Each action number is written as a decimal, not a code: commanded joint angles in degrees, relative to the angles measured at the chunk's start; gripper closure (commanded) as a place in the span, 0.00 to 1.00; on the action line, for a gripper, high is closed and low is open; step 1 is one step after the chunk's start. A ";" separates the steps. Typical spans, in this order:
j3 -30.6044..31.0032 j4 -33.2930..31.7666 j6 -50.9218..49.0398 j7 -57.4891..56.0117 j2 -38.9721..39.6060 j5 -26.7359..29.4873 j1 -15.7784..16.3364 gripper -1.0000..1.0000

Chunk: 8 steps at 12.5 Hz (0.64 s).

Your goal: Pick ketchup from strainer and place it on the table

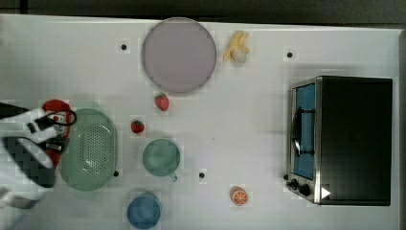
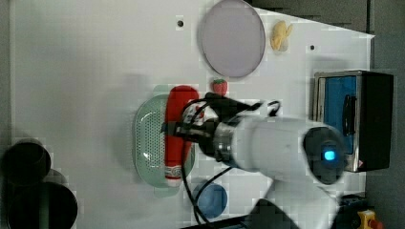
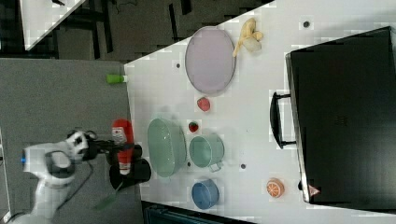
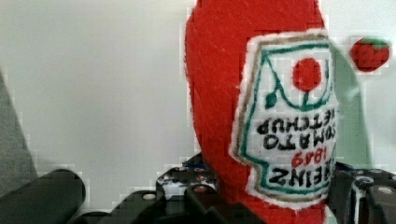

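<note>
Already the gripper is clamped around the ketchup, holding it lifted clear of the strainer, near the table edge. Carrying appears underway; next comes lowering onto bare tabletop, then release.

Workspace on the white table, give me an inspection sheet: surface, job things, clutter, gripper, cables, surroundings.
Surface: white table, small dark holes.
Job's things: ketchup held clear of the strainer, which looks empty.
Clutter: grey-lilac plate, banana, two strawberries, green cup, blue cup, orange half, toaster oven.
Gripper: gripper shut on the ketchup.
Cables: black cable hangs from the wrist.
Surroundings: grey floor, dark round containers in the left view.
</note>
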 commanded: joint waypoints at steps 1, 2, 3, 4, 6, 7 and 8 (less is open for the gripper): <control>-1.68 6.63 -9.17 -1.17 0.06 1.03 -4.02 0.40; -2.48 9.12 -12.34 -2.10 0.38 1.02 -4.80 0.40; -3.51 11.50 -14.91 -3.79 0.92 1.02 -5.60 0.40; -4.83 13.72 -16.92 -6.17 1.72 1.01 -6.27 0.40; -8.52 16.56 -19.02 -9.68 2.94 0.92 -7.41 0.40; -10.80 16.97 -18.77 -11.28 3.08 0.80 -7.98 0.40; -13.27 17.02 -18.54 -12.93 3.05 0.46 -8.49 0.40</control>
